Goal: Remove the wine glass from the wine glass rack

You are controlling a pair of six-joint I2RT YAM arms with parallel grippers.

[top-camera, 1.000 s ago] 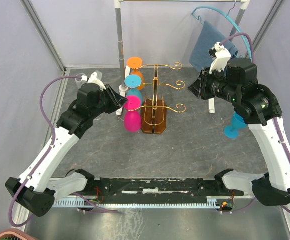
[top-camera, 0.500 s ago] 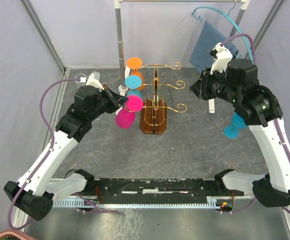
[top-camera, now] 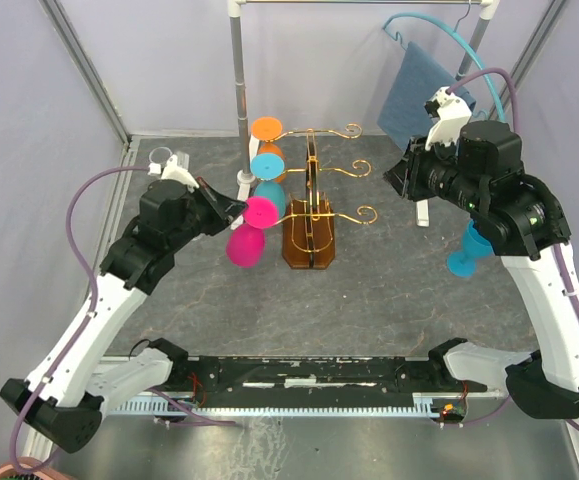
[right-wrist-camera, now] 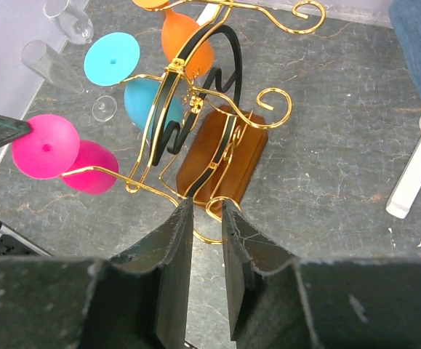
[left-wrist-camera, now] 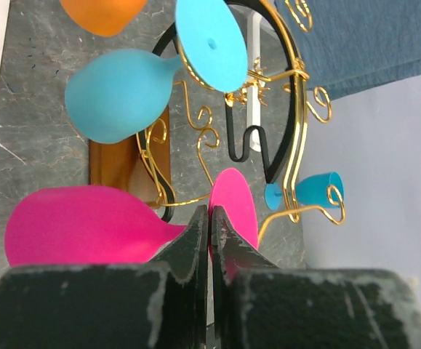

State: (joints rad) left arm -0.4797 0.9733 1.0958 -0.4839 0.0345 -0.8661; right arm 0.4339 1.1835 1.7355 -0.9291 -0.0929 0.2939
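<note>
The gold wire wine glass rack (top-camera: 311,200) stands on its brown base at mid-table. My left gripper (top-camera: 233,208) is shut on the foot's rim of a pink wine glass (top-camera: 243,246), which tilts with its bowl down-left and its foot at the tip of the lowest left arm. In the left wrist view the fingertips (left-wrist-camera: 198,222) pinch the edge of the pink foot. I cannot tell if the glass still touches the wire. My right gripper (top-camera: 397,180) hovers right of the rack, slightly open and empty; in the right wrist view it (right-wrist-camera: 206,207) is above the base (right-wrist-camera: 221,149).
A teal glass (top-camera: 267,192) and an orange glass (top-camera: 269,150) hang on the rack's upper left arms. A cyan glass (top-camera: 465,252) stands under the right arm. A white pole stand (top-camera: 237,80), a blue towel (top-camera: 414,90) and clear glasses (right-wrist-camera: 46,62) are at the back.
My left gripper has pulled left and towards the near edge with the pink glass, drawing it outward along the lowest arm. The right arm has barely moved.
</note>
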